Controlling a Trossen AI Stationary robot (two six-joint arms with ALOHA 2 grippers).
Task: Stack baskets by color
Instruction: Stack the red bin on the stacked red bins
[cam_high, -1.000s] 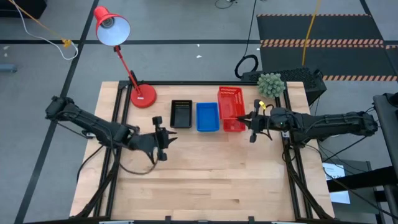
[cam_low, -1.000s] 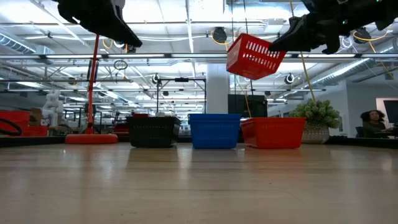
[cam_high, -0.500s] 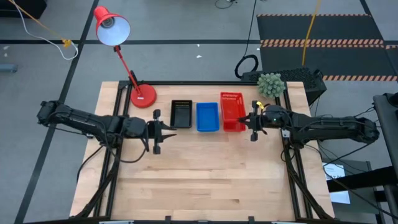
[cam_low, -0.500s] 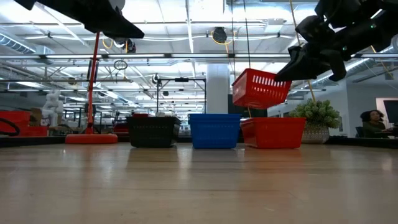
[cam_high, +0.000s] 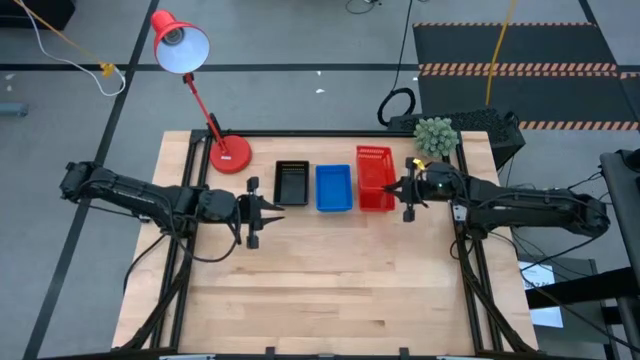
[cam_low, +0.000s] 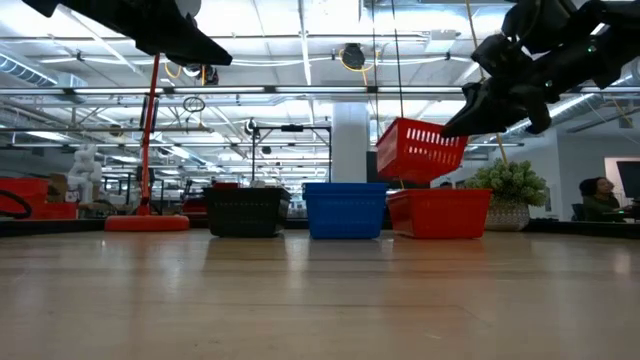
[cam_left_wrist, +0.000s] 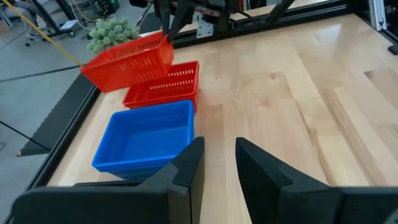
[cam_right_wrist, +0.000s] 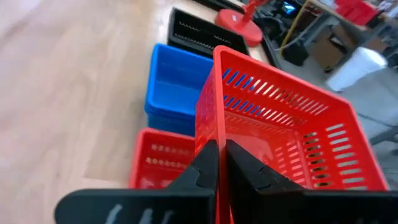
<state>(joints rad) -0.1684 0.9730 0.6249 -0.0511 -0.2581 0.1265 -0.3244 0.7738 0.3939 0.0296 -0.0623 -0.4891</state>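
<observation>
Right end effector (cam_low: 455, 125) pinches a red basket (cam_low: 419, 150) above the red stack (cam_low: 440, 212); next, lower it squarely in.

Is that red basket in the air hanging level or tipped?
Tipped. The held red basket slants above the red basket on the table, not touching it, pinched at its wall by the right gripper.
</observation>
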